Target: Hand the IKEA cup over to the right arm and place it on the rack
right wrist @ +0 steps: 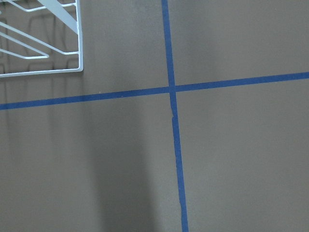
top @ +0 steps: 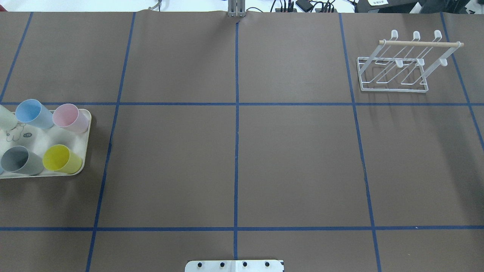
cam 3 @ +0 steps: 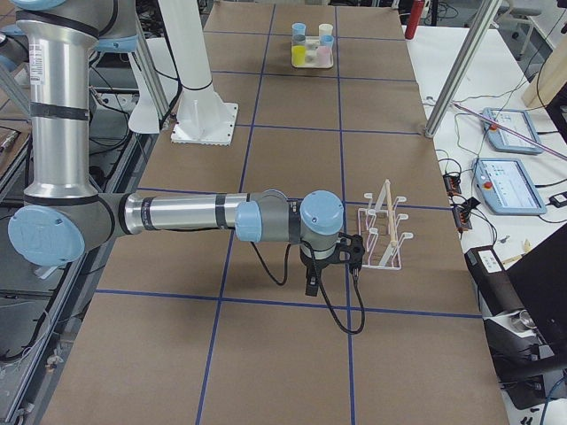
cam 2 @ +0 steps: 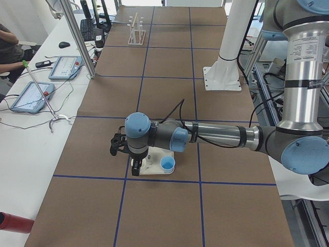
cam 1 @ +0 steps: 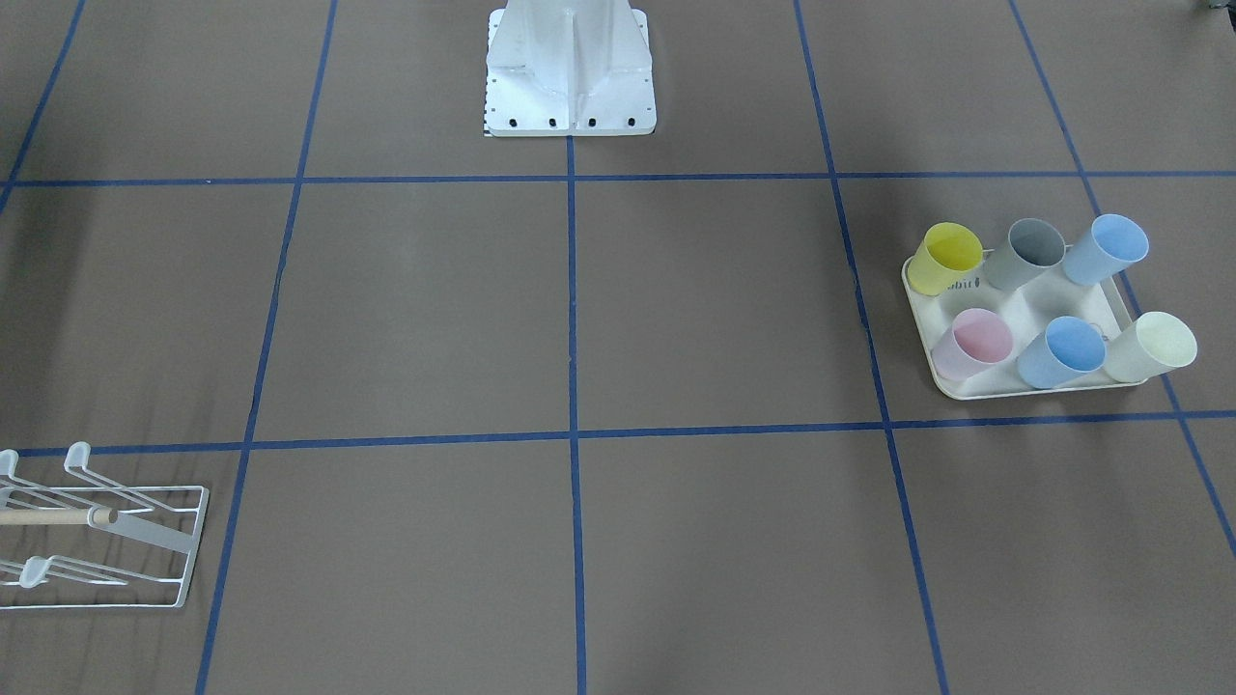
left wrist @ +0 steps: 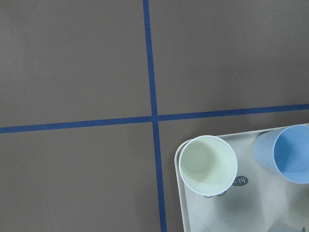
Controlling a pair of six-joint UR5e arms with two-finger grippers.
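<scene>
Several pastel cups stand on a cream tray (cam 1: 1043, 391) at the table's left end: yellow (cam 1: 944, 256), grey (cam 1: 1033, 253), pink (cam 1: 975, 343), pale cream (cam 1: 1154, 346) and two blue. The left wrist view looks straight down on the pale cream cup (left wrist: 207, 164) at the tray's corner (left wrist: 251, 208). My left gripper (cam 2: 134, 168) hangs above the tray; I cannot tell whether it is open or shut. The white wire rack (top: 393, 88) with its wooden rod stands at the far right. My right gripper (cam 3: 311, 283) hangs beside the rack (cam 3: 383, 239); its state cannot be told.
The white robot base (cam 1: 570, 87) sits at the table's middle edge. Blue tape lines divide the brown table top into squares. A side bench with tablets (cam 2: 32, 96) and a metal post (cam 2: 77, 38) runs along the table's far side.
</scene>
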